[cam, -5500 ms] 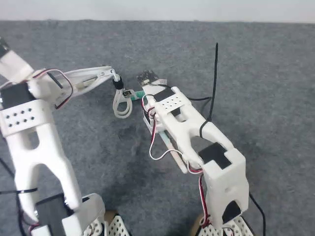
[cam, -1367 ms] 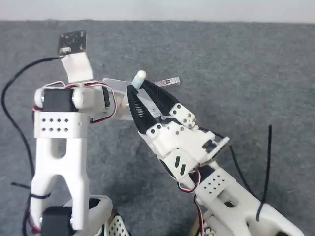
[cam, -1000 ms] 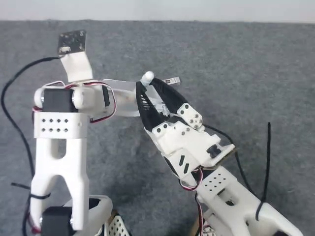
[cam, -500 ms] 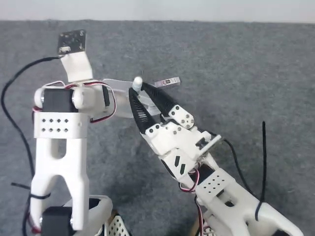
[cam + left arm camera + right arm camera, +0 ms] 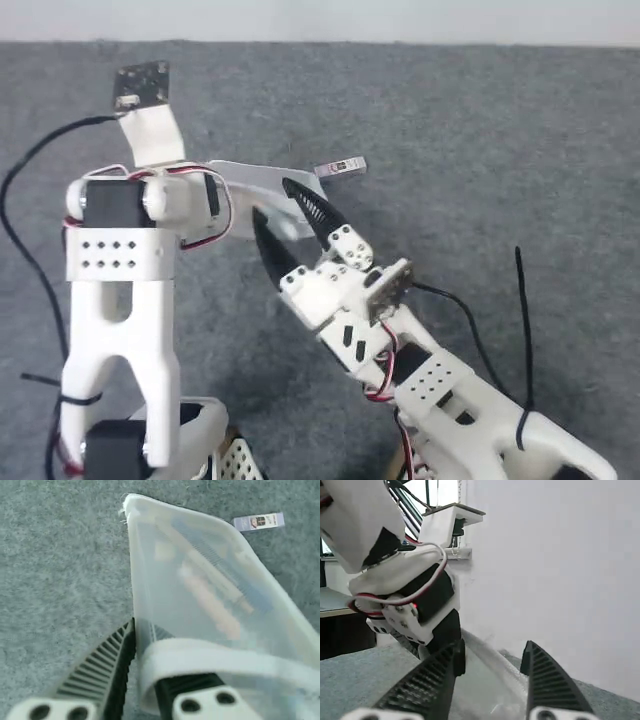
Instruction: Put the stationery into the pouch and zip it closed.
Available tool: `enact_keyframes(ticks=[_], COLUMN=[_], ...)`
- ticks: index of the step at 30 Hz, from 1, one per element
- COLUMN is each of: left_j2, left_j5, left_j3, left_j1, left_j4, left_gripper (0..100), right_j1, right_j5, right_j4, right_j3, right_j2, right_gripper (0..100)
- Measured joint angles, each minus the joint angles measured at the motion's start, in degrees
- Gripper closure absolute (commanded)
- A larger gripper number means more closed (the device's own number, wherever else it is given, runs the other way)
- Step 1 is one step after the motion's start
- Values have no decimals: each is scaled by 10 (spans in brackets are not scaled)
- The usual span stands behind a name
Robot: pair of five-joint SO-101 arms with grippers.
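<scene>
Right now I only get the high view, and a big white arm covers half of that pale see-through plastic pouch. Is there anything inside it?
Observer: Yes. The left wrist view looks straight through the translucent white plastic pouch. A long blue strip and a pinkish-orange stick lie inside it.
Operator: Is something holding the pouch under that arm? I can't see there.
Observer: The left gripper is shut on the pouch's near end, right at its white band.
</scene>
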Motion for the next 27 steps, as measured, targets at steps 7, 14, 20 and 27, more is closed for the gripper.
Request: enact_keyframes(ticks=[7,14,20,27], left_j2=[0,0,0,0], left_j5=[0,0,1,34], left_j3=[0,0,0,0], left_j1=[-9,-13,-62,-111], left_j4=[0,0,-12,-22], left_gripper=[988,988,988,988], right_j1=[0,49,104,117], right_j5=[2,-50,-145,-155], right_j4=[25,254,538,608], right_j3=[4,-13,-125,-182], right_j2=[-40,-201,-273,-220], right_gripper=[838,837,836,838])
